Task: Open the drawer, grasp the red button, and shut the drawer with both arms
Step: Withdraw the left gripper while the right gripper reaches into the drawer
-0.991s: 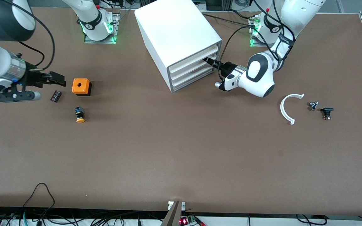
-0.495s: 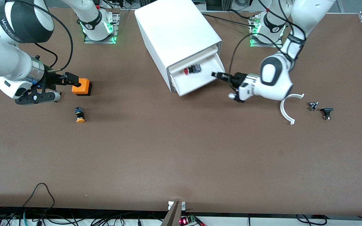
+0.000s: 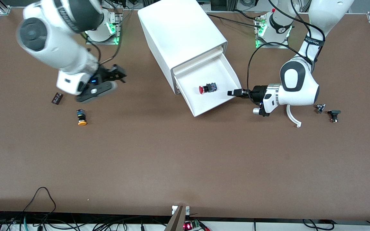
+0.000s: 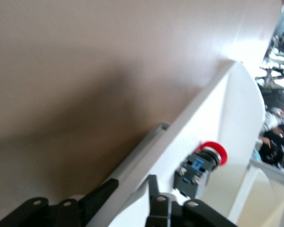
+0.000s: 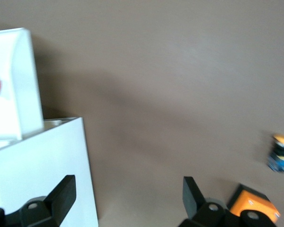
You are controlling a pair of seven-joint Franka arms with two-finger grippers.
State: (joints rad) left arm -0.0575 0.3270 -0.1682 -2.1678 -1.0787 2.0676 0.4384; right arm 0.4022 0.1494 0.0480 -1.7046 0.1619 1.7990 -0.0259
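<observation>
- Tabletop: brown surface carrying all items.
- Cabinet: white box standing between the two arm bases, with a drawer pulled well out toward the front camera.
- Right arm: reaches in over the tabletop at its own end. Right end effector hangs above the tabletop between the orange box and the cabinet; its fingers are spread wide with nothing between them.
- Left arm: bent low beside the drawer. Left end effector sits at the drawer's front corner; the left wrist view shows the two fingers loosely astride the drawer's front wall, one outside and one inside.
- Orange box: partly seen beneath the right end effector.
- Curved white piece: near the left arm's elbow.
- Button: red cap, dark body, lying on its side inside the open drawer.
- Orange-capped button: lies on the tabletop toward the right arm's end.
</observation>
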